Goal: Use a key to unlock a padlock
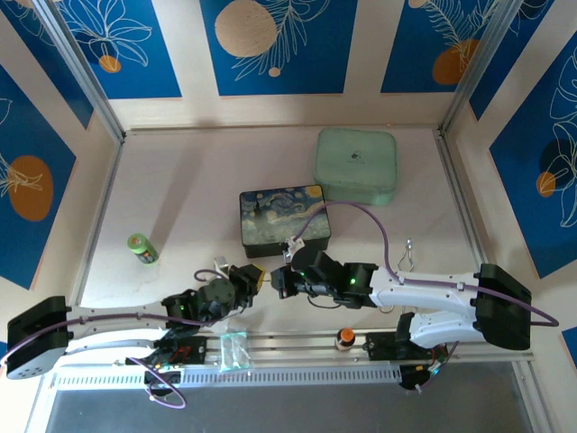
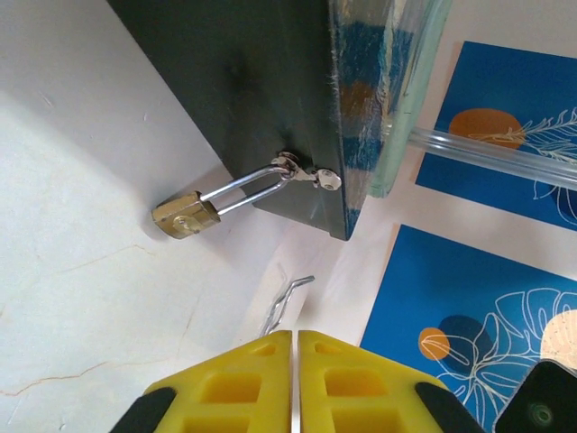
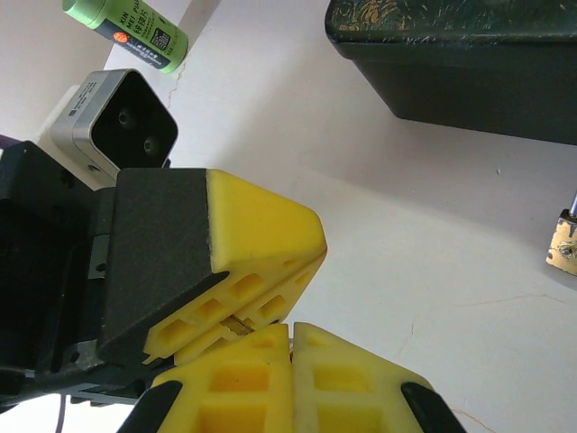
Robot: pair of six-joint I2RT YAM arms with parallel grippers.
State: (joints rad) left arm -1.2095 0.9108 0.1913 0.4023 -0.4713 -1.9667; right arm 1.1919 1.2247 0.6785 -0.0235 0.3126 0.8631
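The brass padlock point(image 2: 185, 216) lies on the table, its silver shackle through the hasp of the starry-night box point(image 2: 243, 81). The padlock's corner point(image 3: 566, 244) shows at the right edge of the right wrist view. In front of the box point(image 1: 284, 216) my two grippers meet tip to tip. The left gripper point(image 1: 260, 278) is shut, its yellow fingers point(image 3: 261, 244) pressed against my right gripper point(image 3: 292, 327), also shut. A thin sliver, the key point(image 3: 234, 326), sits in the left fingers' gap and reaches the right fingertips' seam. Most of the key is hidden.
A silver wire clip point(image 1: 407, 253) lies behind the right arm, seen beyond my left fingertips point(image 2: 287, 302). A mint lidded container point(image 1: 356, 164) stands behind the box. A green tube point(image 1: 141, 249) stands at the left. An orange-capped item point(image 1: 344, 338) sits on the front rail.
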